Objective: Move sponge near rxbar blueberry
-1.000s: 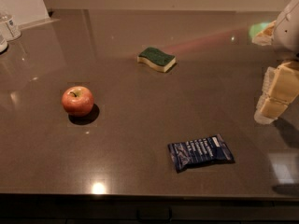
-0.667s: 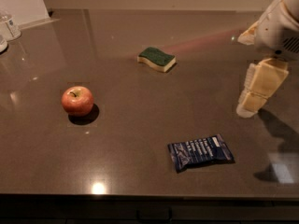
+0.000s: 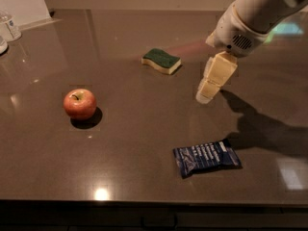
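Observation:
The sponge [image 3: 161,60], dark green top over pale yellow foam, lies on the dark table [image 3: 144,129] at the back middle. The rxbar blueberry [image 3: 206,158], a navy wrapper with white print, lies flat at the front right. My gripper [image 3: 211,84], with cream-coloured pads, hangs from the white arm [image 3: 255,13] that enters from the upper right. It is above the table, to the right of the sponge and a little nearer to me, apart from it. It is well behind the bar and holds nothing.
A red apple [image 3: 80,104] sits at the left middle. A clear plastic bottle [image 3: 9,26] and a white board [image 3: 24,4] stand at the far left back corner. The table's front edge runs along the bottom of the view.
The arm and gripper have moved left from the right edge toward the sponge. The sponge, bar and apple have not moved.

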Available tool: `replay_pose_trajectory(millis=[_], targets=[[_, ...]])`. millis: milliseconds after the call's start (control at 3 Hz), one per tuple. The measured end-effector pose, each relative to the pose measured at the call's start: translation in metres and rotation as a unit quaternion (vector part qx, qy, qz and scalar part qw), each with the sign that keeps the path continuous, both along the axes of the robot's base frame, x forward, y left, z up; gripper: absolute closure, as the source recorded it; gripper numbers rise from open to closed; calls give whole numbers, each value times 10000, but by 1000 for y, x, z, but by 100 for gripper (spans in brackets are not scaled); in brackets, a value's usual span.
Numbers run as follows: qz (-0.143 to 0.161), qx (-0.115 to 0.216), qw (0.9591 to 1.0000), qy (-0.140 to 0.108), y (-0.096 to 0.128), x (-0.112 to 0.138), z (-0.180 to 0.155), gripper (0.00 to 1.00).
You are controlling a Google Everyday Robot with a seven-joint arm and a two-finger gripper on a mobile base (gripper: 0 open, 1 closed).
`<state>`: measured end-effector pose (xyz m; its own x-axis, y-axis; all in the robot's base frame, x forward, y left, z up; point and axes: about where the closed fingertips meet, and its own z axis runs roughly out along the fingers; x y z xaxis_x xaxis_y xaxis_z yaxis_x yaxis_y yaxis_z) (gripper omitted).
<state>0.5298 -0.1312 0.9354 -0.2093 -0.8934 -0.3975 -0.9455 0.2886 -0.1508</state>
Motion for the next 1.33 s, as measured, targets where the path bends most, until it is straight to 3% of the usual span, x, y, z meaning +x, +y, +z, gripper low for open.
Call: replay_pose_trajectory(millis=[667,1333], targets=[[-31,698,9976,23,66,65,-28,0],[-425,872,9953,-48,86,130,-47,0]])
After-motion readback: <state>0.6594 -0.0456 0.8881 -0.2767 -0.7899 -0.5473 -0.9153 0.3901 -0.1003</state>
